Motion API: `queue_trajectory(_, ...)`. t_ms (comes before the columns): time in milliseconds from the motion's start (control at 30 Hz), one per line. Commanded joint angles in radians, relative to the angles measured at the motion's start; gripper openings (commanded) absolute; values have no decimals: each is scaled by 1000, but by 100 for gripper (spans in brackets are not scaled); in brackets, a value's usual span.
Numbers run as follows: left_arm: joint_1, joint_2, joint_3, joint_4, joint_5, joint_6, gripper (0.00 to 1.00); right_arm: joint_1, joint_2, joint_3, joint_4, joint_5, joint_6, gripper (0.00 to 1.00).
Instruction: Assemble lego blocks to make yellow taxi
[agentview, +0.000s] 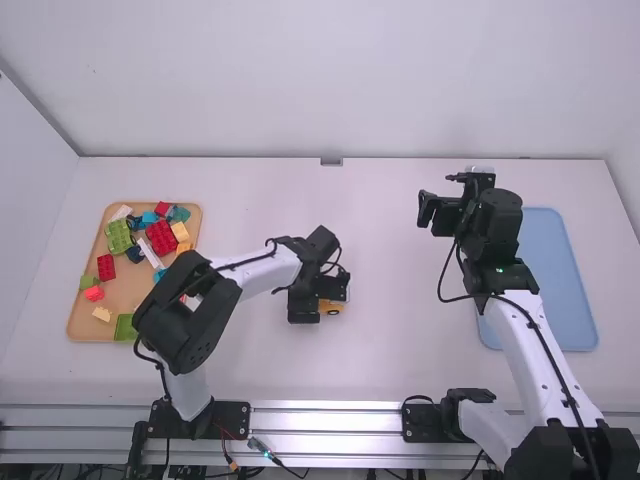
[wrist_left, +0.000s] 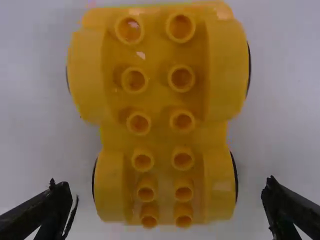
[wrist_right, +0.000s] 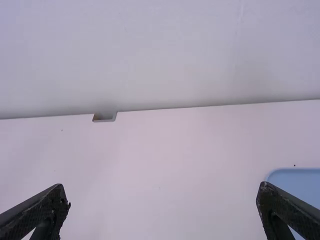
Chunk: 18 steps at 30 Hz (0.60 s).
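The yellow car bottom (wrist_left: 162, 100) sits bumps-up on the white worktop (agentview: 390, 350). Right over it is the left claw (agentview: 316, 298), open wide, with the car bottom between its fingers. The right claw (agentview: 430, 212) is open too, up past the car bottom and to its right. Left of the car bottom is a wooden tray (agentview: 76, 325) with colored blocks (agentview: 118, 237); right of it, a blue tray (agentview: 552, 285).

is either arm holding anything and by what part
Nothing is held: the left pincer is open over the yellow wheeled base, and the right pincer is open too.
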Motion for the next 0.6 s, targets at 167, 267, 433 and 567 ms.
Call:
queue_trajectory(167, 81, -82, 225, -206, -14, -6, 99, 1, 8, 43, 6, -3, 4, 99)
queue_trajectory(267, 172, -136, 268, -212, -16, -110, 99, 0, 8, 43, 1, -2, 4, 99)
queue_trajectory(433, 389, -215, 323, -210, 25, -378, 99, 1, 8, 43, 2, -3, 4, 99)
queue_trajectory(567, 643, -277, 334, -226, 44, -711, 99, 1, 8, 43, 13, -3, 4, 99)
